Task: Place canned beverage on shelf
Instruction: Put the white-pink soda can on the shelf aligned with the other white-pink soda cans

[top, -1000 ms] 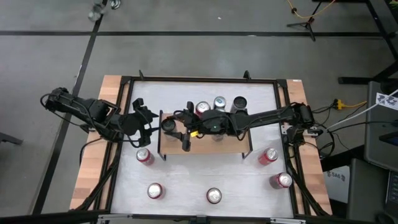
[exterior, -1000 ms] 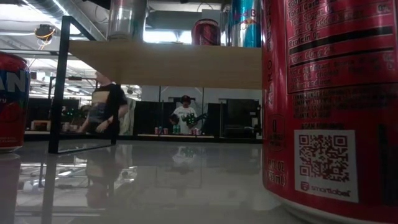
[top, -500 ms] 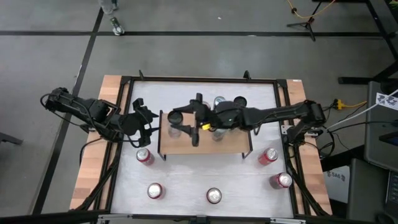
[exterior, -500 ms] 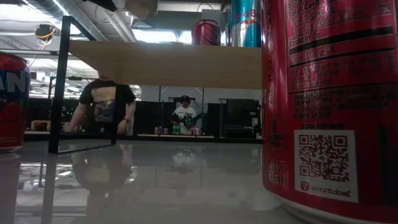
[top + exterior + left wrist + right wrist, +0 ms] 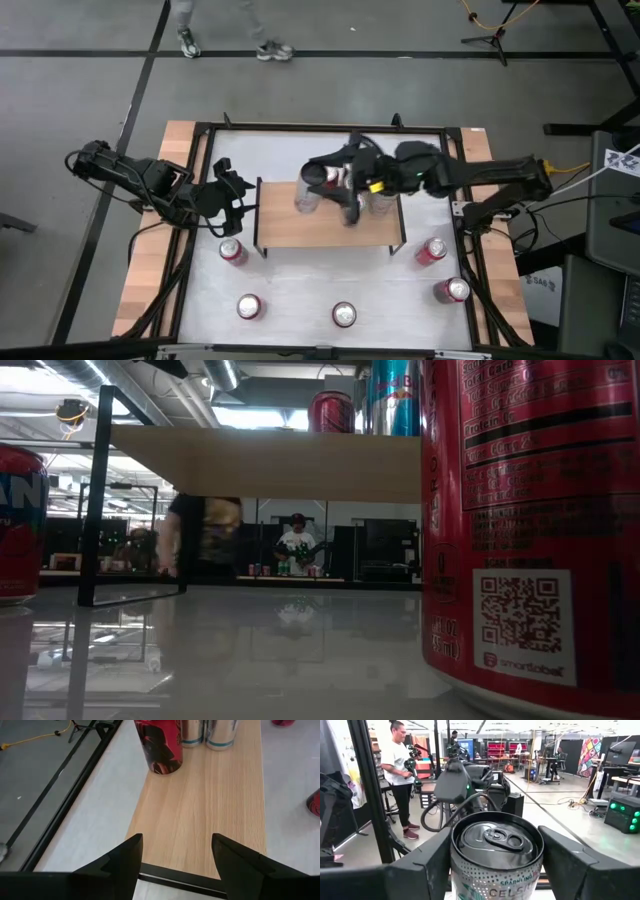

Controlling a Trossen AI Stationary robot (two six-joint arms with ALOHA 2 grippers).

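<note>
Holding a silver can (image 5: 496,851) between its fingers (image 5: 427,865), the right gripper (image 5: 330,192) hangs over the far left part of the shelf (image 5: 325,228); in the right wrist view the can stands upright, pull-tab on top, lettering partly readable on its side. In the high view the can (image 5: 309,190) shows blurred above the wooden top board, so whether it touches the board cannot be told.

Shelf: light wood top on thin black legs, standing mid-table. Along its far edge stand a red can (image 5: 159,745) and two silver ones (image 5: 192,732), close together, as the left wrist view shows. The low view gives the red can (image 5: 330,410) and a blue-and-silver one (image 5: 392,398) on the board from below.

Left gripper (image 5: 236,203): waits just left of the shelf's left end, fingers (image 5: 125,860) spread apart with nothing between them, pointing along the board.

Table (image 5: 300,290), white top, black frame. Five red cans on it: one near the shelf's near left leg (image 5: 232,251), two along the near edge (image 5: 249,306) (image 5: 343,315), two at the right (image 5: 431,250) (image 5: 452,290). One of them fills the right side of the low view (image 5: 530,520).

Beyond the table: a person's legs (image 5: 225,25) on the floor at the far side; a person in a white shirt (image 5: 397,765) in the room.
</note>
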